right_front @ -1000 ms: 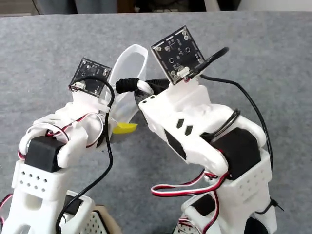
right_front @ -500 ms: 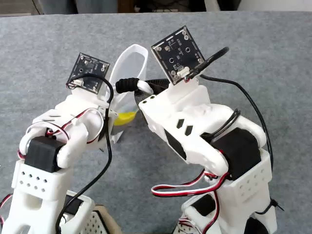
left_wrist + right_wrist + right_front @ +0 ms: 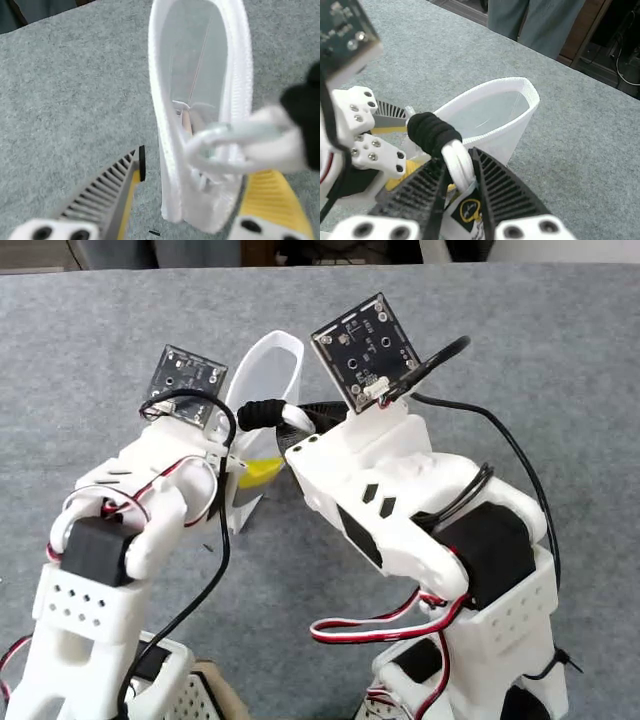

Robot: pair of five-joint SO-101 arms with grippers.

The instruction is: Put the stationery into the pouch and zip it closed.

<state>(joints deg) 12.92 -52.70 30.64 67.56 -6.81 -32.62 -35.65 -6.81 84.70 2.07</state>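
Pouch point(image 3: 268, 365) upright between arms, mouth up and unzipped, long axis 7-to-1 o'clock. Right gripper point(image 3: 456, 157) clamped on its loop point(image 3: 460, 172). Left gripper point(image 3: 202, 172) spread wide, straddling pouch's 7 o'clock end.

White mesh pouch point(image 3: 262, 390) stands mouth-up on grey felt worktop point(image 3: 520, 340), between both arms. Left pincer point(image 3: 202, 172) straddles its near end, fingers apart. Right pincer point(image 3: 457, 172) clamps white strap loop point(image 3: 454, 159) at same end.
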